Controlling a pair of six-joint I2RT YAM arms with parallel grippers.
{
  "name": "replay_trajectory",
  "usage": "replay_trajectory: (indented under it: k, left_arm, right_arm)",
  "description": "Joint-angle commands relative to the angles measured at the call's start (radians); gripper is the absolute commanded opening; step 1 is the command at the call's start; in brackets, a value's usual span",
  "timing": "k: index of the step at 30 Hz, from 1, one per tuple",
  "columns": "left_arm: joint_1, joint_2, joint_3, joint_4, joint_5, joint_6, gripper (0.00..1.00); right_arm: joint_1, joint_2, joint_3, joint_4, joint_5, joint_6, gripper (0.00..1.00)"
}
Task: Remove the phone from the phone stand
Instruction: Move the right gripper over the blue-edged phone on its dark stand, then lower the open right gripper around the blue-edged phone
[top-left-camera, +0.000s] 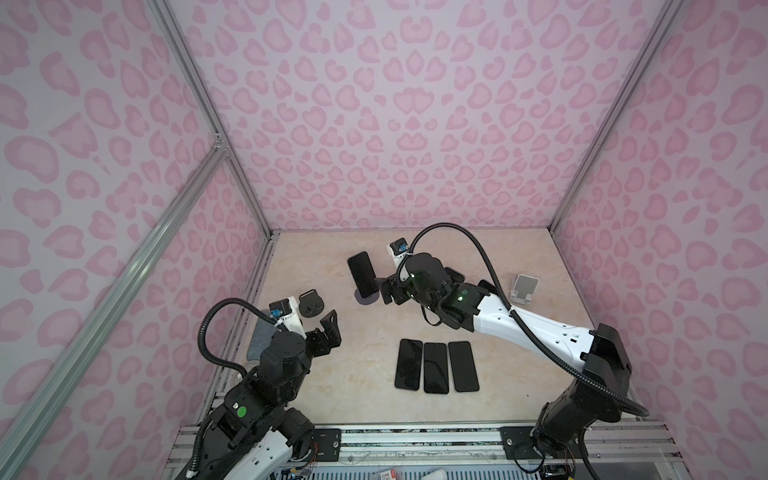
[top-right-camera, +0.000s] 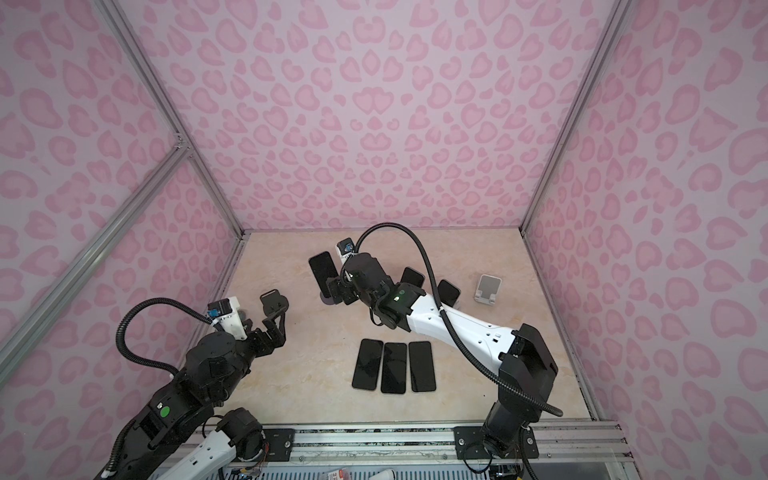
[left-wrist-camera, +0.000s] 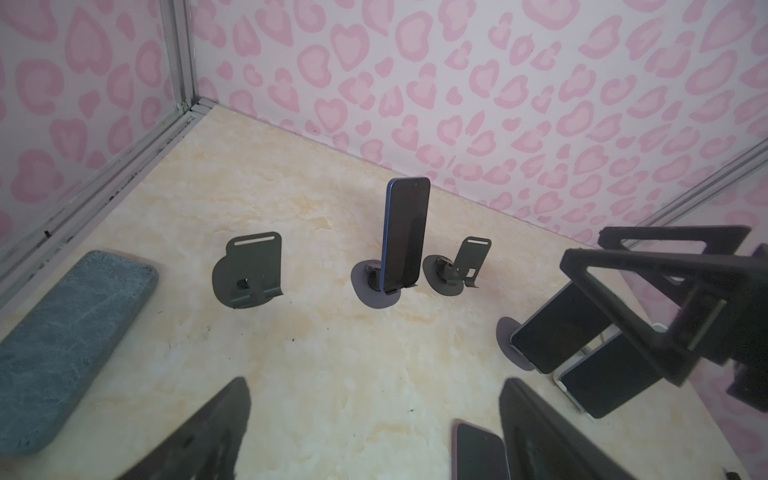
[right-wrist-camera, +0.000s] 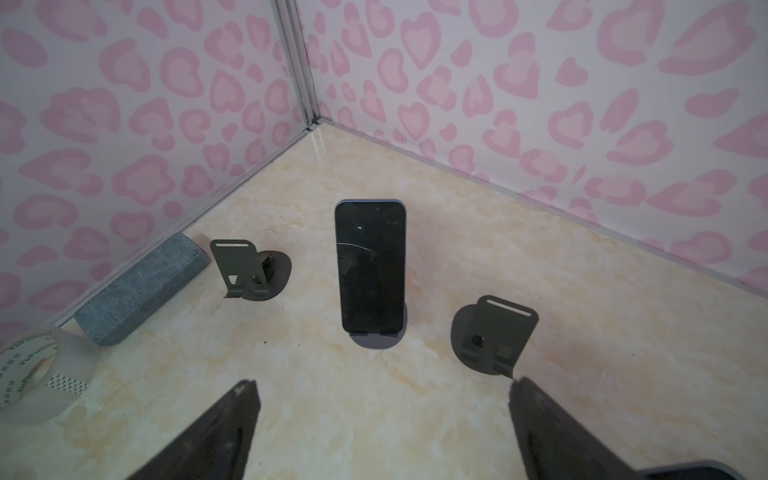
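While you look down through both top views, the phone (top-left-camera: 361, 274) stands propped nearly upright in its phone stand (top-left-camera: 366, 300), a little left of the frame's centre. Your right gripper (top-left-camera: 385, 289) sits just beside the phone's lower right edge. Your left gripper (top-left-camera: 330, 330) hangs at lower left, well apart, so the right arm is plainly nearer. From above, the wrist hides the right fingers' spread.

Left wrist view: the phone (left-wrist-camera: 405, 235) rises at mid-frame, almost edge-on with its blue side showing, foot in the stand's lip. The left gripper (left-wrist-camera: 374, 382) shows its fingers in the lower corners, splayed wide with nothing between. The black triangular frames at the right edge are probably the right gripper's fingers (left-wrist-camera: 648, 262), though that corner is cluttered.

Right wrist view: the phone (right-wrist-camera: 370, 266) faces you squarely at centre, long axis running up the frame. The right gripper (right-wrist-camera: 384, 382) is spread wide and empty, fingers at lower left and lower right. The phone is straight ahead on the line between them but not yet reached. I judge the coming move asks you to advance, pinch across the narrow width, then lift along that long axis clear of the lip. Mind the empty stand (right-wrist-camera: 494, 336) at the phone's lower right, near the right-hand finger's path.
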Motion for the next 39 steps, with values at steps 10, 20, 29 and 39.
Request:
replay_trajectory:
  k: [10, 20, 29, 39]
  left_arm:
    - [0.000, -0.099, -0.069, -0.037, -0.060, -0.117, 0.96]
    - [0.001, -0.078, -0.089, -0.074, 0.024, -0.153, 0.95]
    - [0.000, -0.240, -0.161, -0.095, -0.128, -0.319, 0.96]
    - [0.000, -0.218, -0.191, -0.075, -0.141, -0.423, 1.00]
  right_arm:
    - [-0.023, 0.243, 0.254, -0.050, -0.024, -0.030, 0.97]
    - [-0.046, 0.344, 0.333, -0.112, -0.163, 0.047, 0.97]
    - [-0.061, 0.310, 0.289, -0.136, -0.227, 0.067, 0.96]
    - [-0.109, 0.177, 0.070, 0.010, -0.235, 0.068, 0.97]
